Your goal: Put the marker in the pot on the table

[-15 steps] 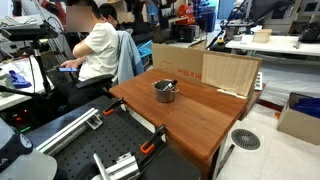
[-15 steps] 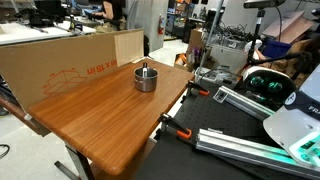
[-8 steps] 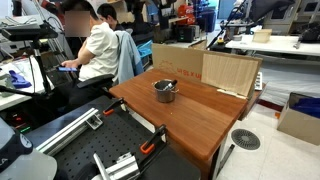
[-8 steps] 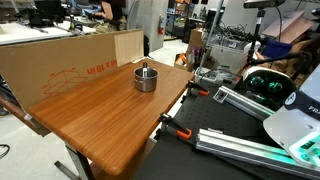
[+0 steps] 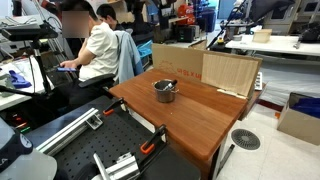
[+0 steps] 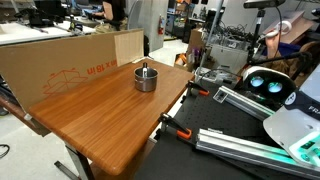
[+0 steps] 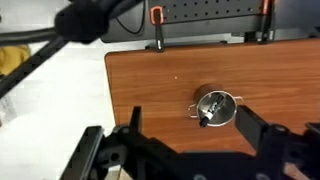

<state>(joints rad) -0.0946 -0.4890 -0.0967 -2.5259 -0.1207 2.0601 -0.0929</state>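
The small silvery pot [image 5: 164,91] stands near the middle of the reddish-brown table [image 5: 200,115]; it also shows in the other exterior view [image 6: 146,78] and in the wrist view [image 7: 213,106]. The dark marker [image 7: 208,113] lies inside the pot, one end leaning over the rim. My gripper [image 7: 190,140] hangs high above the table with its two dark fingers spread wide, open and empty, the pot between and beyond them. The gripper does not show in the other exterior view.
A cardboard sheet [image 5: 225,72] stands along one table edge, also in the other exterior view [image 6: 60,60]. Orange-handled clamps [image 7: 157,20] sit at the edge of a black metal bench [image 5: 110,150] that adjoins the table. A seated person [image 5: 95,50] works beside it.
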